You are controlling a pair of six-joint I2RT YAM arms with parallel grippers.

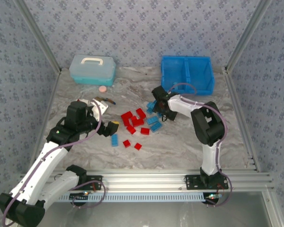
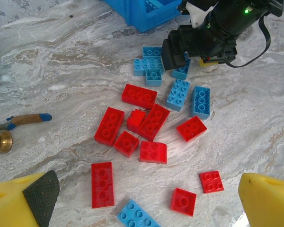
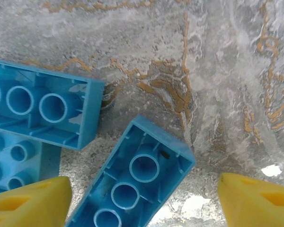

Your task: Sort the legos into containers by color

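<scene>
Red legos point(image 1: 135, 120) lie in a loose cluster mid-table, with light blue legos point(image 1: 154, 120) just to their right. My left gripper point(image 1: 109, 127) hangs open at the cluster's left edge. In its wrist view red legos point(image 2: 142, 123) and one blue lego point(image 2: 135, 216) lie between the open fingers. My right gripper point(image 1: 157, 106) is low over the blue legos point(image 2: 180, 90). It point(image 3: 142, 203) stands open around an upside-down blue lego point(image 3: 137, 179), the right finger point(image 3: 255, 198) clear of it. The blue two-compartment bin point(image 1: 199, 87) stands at the back right.
A pale teal lidded box point(image 1: 92, 69) stands at the back left with a pink disc point(image 1: 102, 88) in front of it. A brass fitting with a blue handle point(image 2: 0, 139) lies left of the red legos. Metal frame rails border the table.
</scene>
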